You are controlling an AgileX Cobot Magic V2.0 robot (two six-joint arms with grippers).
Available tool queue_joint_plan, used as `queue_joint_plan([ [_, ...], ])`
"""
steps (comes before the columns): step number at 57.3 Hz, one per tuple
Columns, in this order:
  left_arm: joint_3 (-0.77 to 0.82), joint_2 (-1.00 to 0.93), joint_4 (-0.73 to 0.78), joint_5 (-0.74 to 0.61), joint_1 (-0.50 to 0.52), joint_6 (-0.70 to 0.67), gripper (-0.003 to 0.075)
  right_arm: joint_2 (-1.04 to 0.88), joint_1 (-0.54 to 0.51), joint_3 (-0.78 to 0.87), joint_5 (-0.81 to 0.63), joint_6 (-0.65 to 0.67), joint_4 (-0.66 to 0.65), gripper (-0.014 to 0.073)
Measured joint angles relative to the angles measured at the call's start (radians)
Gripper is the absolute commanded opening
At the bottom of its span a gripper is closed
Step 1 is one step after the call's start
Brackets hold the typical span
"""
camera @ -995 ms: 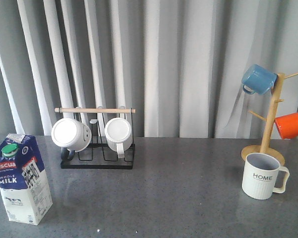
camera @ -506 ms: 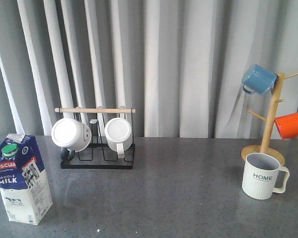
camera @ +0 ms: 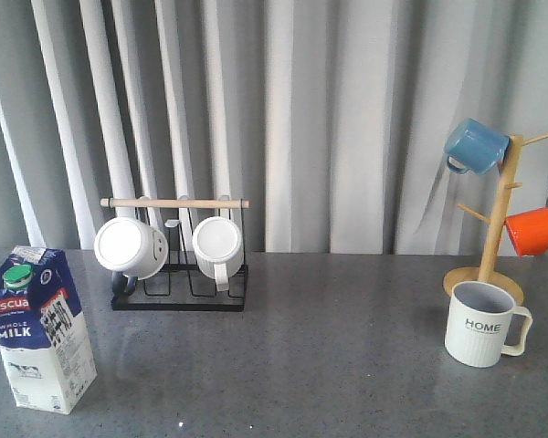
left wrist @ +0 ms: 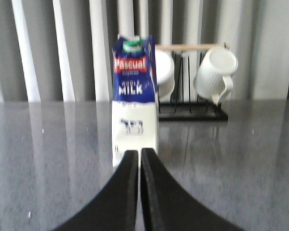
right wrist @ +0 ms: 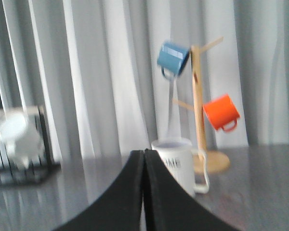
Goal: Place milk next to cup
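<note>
The milk [camera: 38,330], a tall blue and white "Pascual" carton with a green cap, stands upright at the front left of the grey table. The cup [camera: 480,323], an off-white ribbed "HOME" mug, stands at the right with its handle to the right. In the left wrist view my left gripper [left wrist: 138,153] is shut and empty, a short way in front of the milk [left wrist: 135,91]. In the right wrist view my right gripper [right wrist: 144,153] is shut and empty, with the cup [right wrist: 179,162] just behind it. Neither gripper shows in the front view.
A black wire rack [camera: 179,281] with a wooden bar holds two white mugs [camera: 131,246] at the back left. A wooden mug tree [camera: 493,239] behind the cup carries a blue mug [camera: 475,146] and an orange mug [camera: 533,230]. Grey curtains hang behind the table.
</note>
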Motion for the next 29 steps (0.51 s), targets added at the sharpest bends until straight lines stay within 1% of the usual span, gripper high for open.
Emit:
queue_joint_plan([
  [4,-0.029,0.0,0.0,-0.092,0.0,-0.04,-0.0006,0.0,0.0,-0.022,-0.097,0.051,0.008,-0.0008],
  [8,-0.117,0.0,0.0,-0.13,0.0,-0.102,-0.0006,0.003,0.0,-0.108,-0.118,0.068,-0.012,-0.0008],
  [11,-0.196,0.011,0.0,-0.122,0.0,-0.133,-0.0006,0.033,0.0,-0.204,-0.078,0.07,-0.051,-0.0008],
  [14,-0.298,0.057,0.0,-0.092,0.0,-0.144,-0.0006,0.101,0.0,-0.304,0.002,0.065,-0.103,-0.0008],
  [17,-0.405,0.146,0.0,-0.031,0.0,-0.151,-0.0006,0.209,0.0,-0.393,0.102,0.061,-0.152,-0.0008],
  [20,-0.483,0.229,0.0,0.027,0.0,-0.157,-0.0006,0.314,0.0,-0.462,0.171,0.057,-0.181,-0.0008],
  [24,-0.552,0.366,0.0,0.069,0.0,-0.161,-0.0006,0.43,0.0,-0.524,0.213,0.056,-0.196,-0.0008],
  [29,-0.607,0.512,0.0,0.055,0.0,-0.162,-0.0006,0.54,0.0,-0.563,0.223,0.056,-0.202,-0.0008],
])
